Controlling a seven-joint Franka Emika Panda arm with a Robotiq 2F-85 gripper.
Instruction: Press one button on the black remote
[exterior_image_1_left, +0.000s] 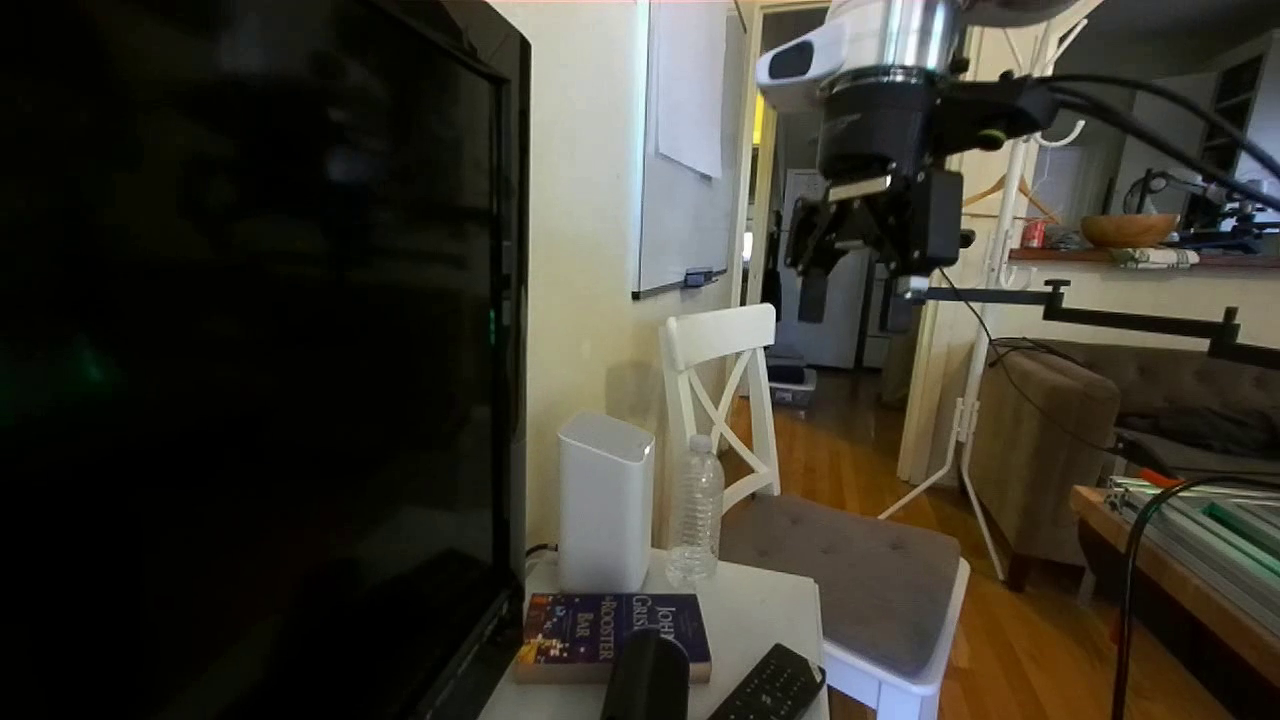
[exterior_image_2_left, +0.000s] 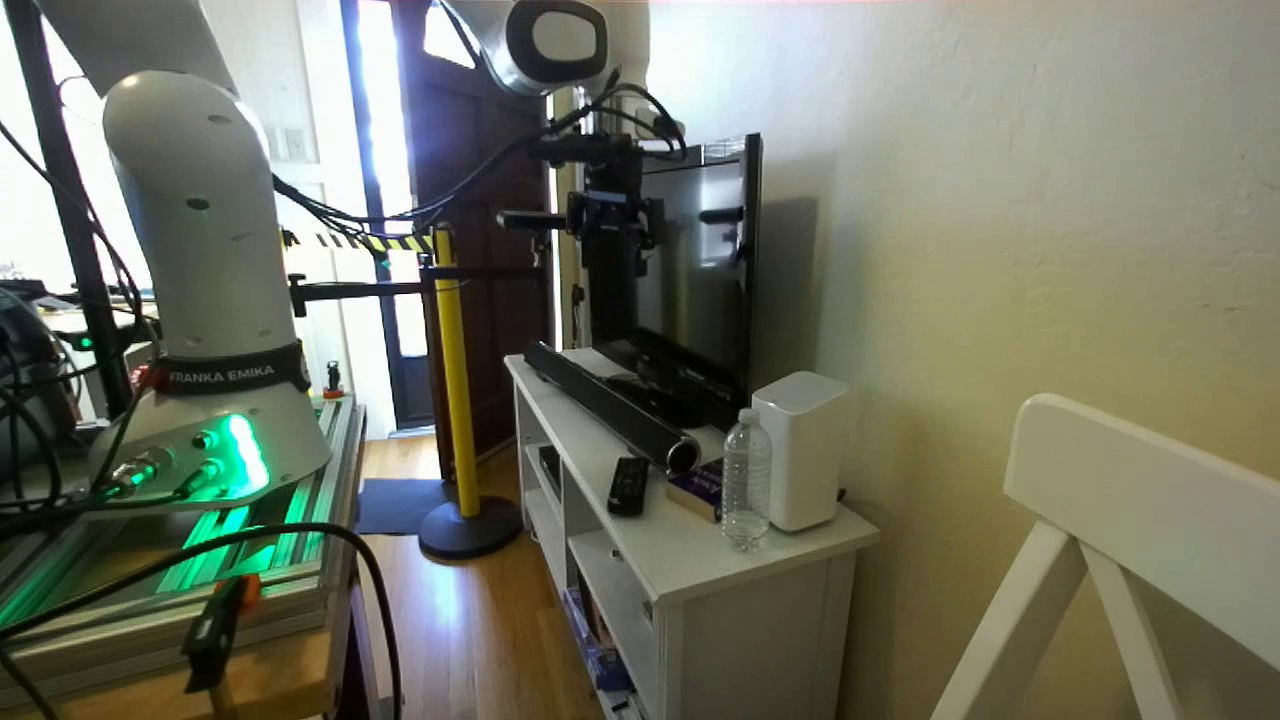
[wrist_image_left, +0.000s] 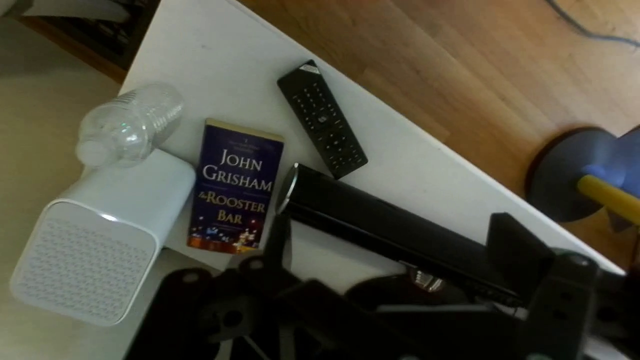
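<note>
"Black remote: position?"
"Flat on the white cabinet, just beside the soundbar's end, I see."
"Gripper?"
"Higher than the soundbar, fingers spread wide, grasping nothing."

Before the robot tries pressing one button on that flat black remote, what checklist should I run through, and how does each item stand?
1. Flat black remote on the white TV stand, buttons facing up: ok.
2. Black two-fingered gripper shut, probably handier for pressing: not ok, it is open.
3. Gripper lined up with the remote: not ok, the wrist view shows the remote outside the finger gap.
4. Remote free of the long black soundbar: cannot tell, their edges look very close in the wrist view.
5. Clear plastic bottle upright: ok.
6. Which button: cannot tell, labels are too small to read.
</note>
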